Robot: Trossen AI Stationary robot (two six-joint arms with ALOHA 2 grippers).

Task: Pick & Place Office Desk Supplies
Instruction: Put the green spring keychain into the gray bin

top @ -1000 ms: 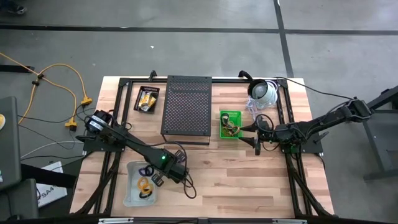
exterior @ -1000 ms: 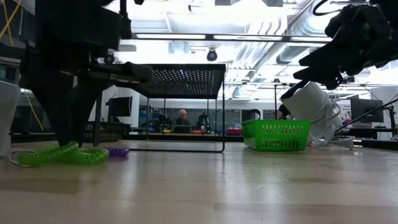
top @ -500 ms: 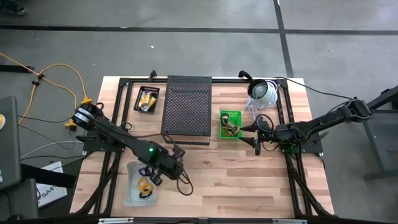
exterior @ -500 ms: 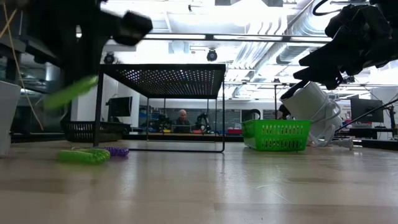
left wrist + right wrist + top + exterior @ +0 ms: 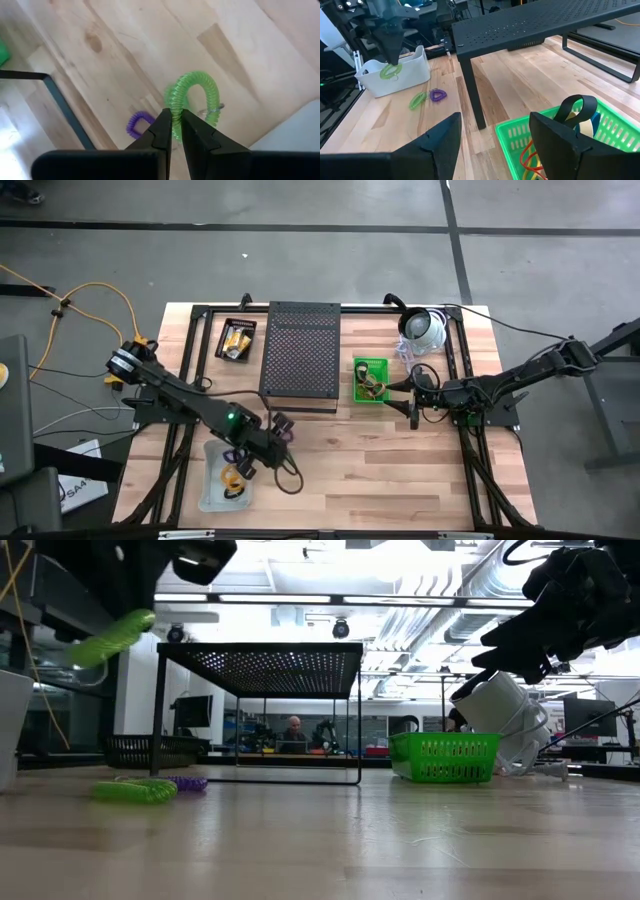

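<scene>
1. Moved since a second ago: left gripper [image 5: 175,131], then down at the table among the coils, now raised clear of the wood, carrying one green coil loop [image 5: 194,97] with it.
2. Left gripper, state: fingers [image 5: 161,131] pressed together on the green coil loop, which arches up beyond the tips and hangs in the air; in the low view, seen slanting high at the left.
3. Left gripper, position: over the front left part of the table [image 5: 380,470], high above bare wood just past the far right corner of the white bin [image 5: 212,490].
4. Second green coil [image 5: 135,790] and purple coil [image 5: 186,782]: lying on the wood, touching or nearly so, beside the bin.
5. White bin: holding orange and dark loops.
6. Right gripper [image 5: 492,135]: fingers spread wide, holding nothing, hovering just beside the green basket [image 5: 357,390].
7. Green basket: holding a black loop [image 5: 577,107] and thin bands.
8. Black mesh stand [image 5: 301,350]: centre rear of table.
</scene>
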